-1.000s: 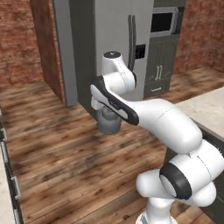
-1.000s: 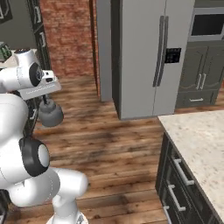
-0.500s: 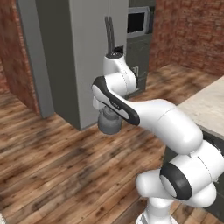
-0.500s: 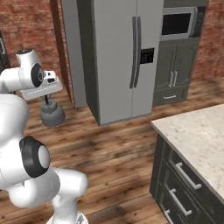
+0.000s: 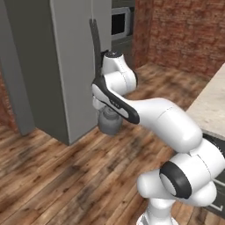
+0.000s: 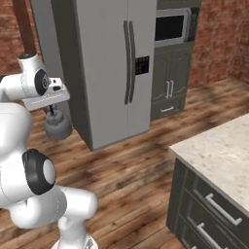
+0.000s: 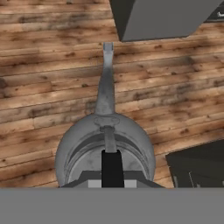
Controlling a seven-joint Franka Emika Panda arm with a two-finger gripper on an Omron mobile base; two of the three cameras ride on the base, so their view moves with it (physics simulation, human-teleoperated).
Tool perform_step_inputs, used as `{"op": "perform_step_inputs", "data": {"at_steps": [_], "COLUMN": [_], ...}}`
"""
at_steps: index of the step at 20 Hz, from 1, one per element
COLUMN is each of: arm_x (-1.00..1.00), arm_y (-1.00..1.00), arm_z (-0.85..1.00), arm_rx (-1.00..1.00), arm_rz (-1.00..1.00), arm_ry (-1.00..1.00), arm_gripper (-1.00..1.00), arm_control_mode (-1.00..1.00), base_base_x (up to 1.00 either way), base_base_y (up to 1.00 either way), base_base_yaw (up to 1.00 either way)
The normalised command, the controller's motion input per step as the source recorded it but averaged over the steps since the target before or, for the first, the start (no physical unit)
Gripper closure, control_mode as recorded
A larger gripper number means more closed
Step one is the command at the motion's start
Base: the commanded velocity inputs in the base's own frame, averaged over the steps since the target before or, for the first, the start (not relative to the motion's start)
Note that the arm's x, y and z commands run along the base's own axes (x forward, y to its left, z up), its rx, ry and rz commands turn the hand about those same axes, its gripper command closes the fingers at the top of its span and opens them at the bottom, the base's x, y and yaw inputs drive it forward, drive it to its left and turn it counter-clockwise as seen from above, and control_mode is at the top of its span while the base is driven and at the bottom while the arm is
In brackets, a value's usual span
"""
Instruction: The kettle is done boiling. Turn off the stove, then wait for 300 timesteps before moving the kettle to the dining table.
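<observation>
Below the white wrist, the kettle (image 5: pixel 108 124) hangs clear of the wooden floor (image 5: pixel 66 176), carried by the hand (image 6: pixel 51 111), which is closed on the kettle's handle. From the left base camera the hand itself is mostly hidden behind the arm's forearm, and only the kettle's rounded lower body shows beneath it. From the right base camera the hand's fingers are too small and dark to tell apart; the kettle (image 6: pixel 58 126) is a grey lump just under the white plate of the wrist. Looking down from the hand camera, the kettle (image 7: pixel 106 148) is cut off at the bottom by the hand, its handle a dark strip running up the middle. Its spout points straight away toward the top of that picture, along the long axis, toward the corner of the grey fridge (image 6: pixel 112 68). Part of a dark grey surface (image 6: pixel 219 155) shows at right, apart from the kettle.
</observation>
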Motion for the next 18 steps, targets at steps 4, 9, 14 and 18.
{"op": "perform_step_inputs", "data": {"at_steps": [4, 9, 14, 18], "arm_x": [0.00, 0.00, 0.00, 0.00], "arm_y": [0.00, 0.00, 0.00, 0.00], "arm_z": [0.00, 0.00, 0.00, 0.00], "arm_rx": [0.00, 0.00, 0.00, 0.00], "arm_rz": [0.00, 0.00, 0.00, 0.00], "arm_ry": [0.00, 0.00, 0.00, 0.00], "arm_gripper": [1.00, 1.00, 1.00, 1.00], "arm_control_mode": [1.00, 1.00, 1.00, 1.00], "base_base_x": [0.33, 0.34, 0.38, 0.44], "base_base_y": [0.42, 0.42, 0.50, 0.53], "base_base_yaw": [-0.42, -0.44, -0.45, -0.46]}}
